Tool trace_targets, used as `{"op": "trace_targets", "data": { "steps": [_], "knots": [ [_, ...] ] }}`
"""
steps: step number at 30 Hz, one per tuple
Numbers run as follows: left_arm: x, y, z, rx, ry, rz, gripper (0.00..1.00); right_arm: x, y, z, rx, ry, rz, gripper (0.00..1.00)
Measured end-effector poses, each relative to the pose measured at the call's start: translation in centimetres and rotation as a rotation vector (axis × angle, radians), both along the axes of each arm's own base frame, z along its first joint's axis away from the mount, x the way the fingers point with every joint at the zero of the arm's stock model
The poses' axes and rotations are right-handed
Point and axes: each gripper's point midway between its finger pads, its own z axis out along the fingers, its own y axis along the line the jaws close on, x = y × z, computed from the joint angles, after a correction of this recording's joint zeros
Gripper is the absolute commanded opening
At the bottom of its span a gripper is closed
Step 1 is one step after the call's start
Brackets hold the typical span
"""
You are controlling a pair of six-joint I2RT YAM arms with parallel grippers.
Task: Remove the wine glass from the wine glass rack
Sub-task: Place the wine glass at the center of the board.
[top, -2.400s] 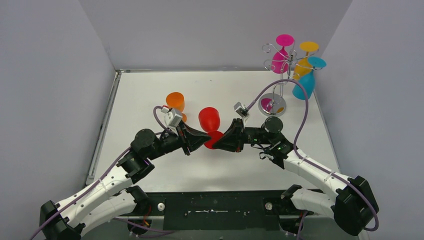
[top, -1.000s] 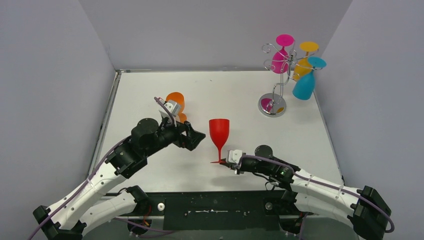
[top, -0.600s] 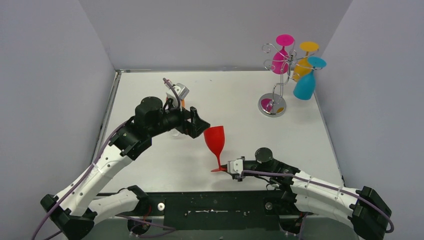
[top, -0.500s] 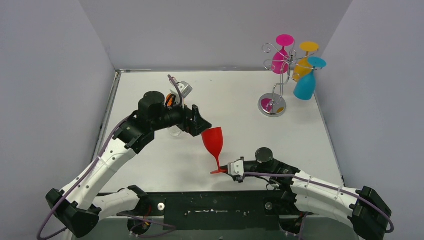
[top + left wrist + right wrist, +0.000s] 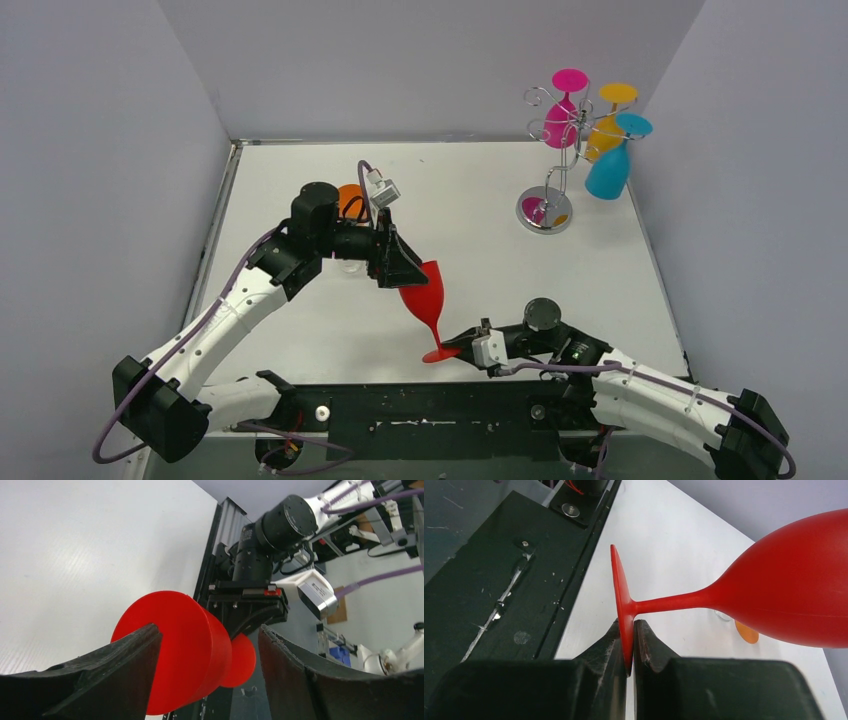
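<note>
Right tool (image 5: 628, 635) clamps the red plastic wine glass (image 5: 425, 290) by its foot — left tool (image 5: 209, 632) stands apart around its bowl.

Readable text: none in any view.
White box (image 5: 312, 587) beyond the left gripper (image 5: 209, 630), on the other arm's wrist: any marking is too small to read.
</note>
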Motion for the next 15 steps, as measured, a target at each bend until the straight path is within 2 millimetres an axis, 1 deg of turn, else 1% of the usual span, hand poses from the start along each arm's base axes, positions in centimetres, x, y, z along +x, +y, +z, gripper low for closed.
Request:
{"op": "trace_targets", "data": {
  "steps": [2,7,9,13,15],
  "knots": [
    [-0.6,0.1,-0.1,0.0,-0.006,-0.037,0.64,-0.3,-0.1,0.2,0.007,-0.003,0.014,0.0],
    [-2.1,0.0,0.2,-0.021,-0.022,-0.126,0.58,-1.4,-0.4,-0.3,-0.012,0.014,0.064,0.0],
    [-2.8,0.0,0.3,-0.021,-0.041,-0.16,0.57,-1.6,-0.4,-0.3,-0.013,0.012,0.079,0.0],
    [-4.1,0.1,0.1,0.021,-0.1,-0.219,0.56,-1.7,-0.3,-0.9,-0.031,0.021,0.092,0.0],
    [-4.4,0.3,-0.3,0.058,-0.127,-0.23,0.54,-1.8,-0.3,-1.0,-0.032,0.018,0.103,0.0]
  ]
}}
